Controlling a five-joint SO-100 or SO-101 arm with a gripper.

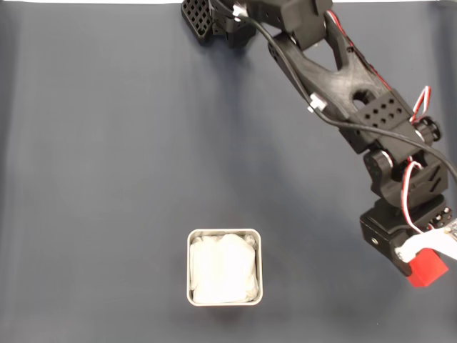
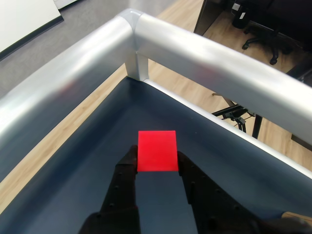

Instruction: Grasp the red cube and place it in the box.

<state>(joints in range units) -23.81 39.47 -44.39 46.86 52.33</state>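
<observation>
The red cube (image 1: 428, 269) is at the far right of the fixed view, clamped at the tip of my gripper (image 1: 424, 264). In the wrist view the red cube (image 2: 157, 150) sits squarely between the two black fingers (image 2: 127, 163), with my gripper (image 2: 157, 160) shut on it over the dark mat. Whether the cube rests on the mat or hangs just above it I cannot tell. The box (image 1: 190, 275), a small silvery square tin lined with crumpled white paper, stands at the bottom middle of the fixed view, well to the left of the gripper.
A dark blue-grey mat (image 1: 107, 179) covers the table. The arm's base (image 1: 214, 21) is at the top middle. A silver metal rail (image 2: 195, 48) forms the table corner just beyond the cube, with wooden floor and an office chair (image 2: 263, 29) past it.
</observation>
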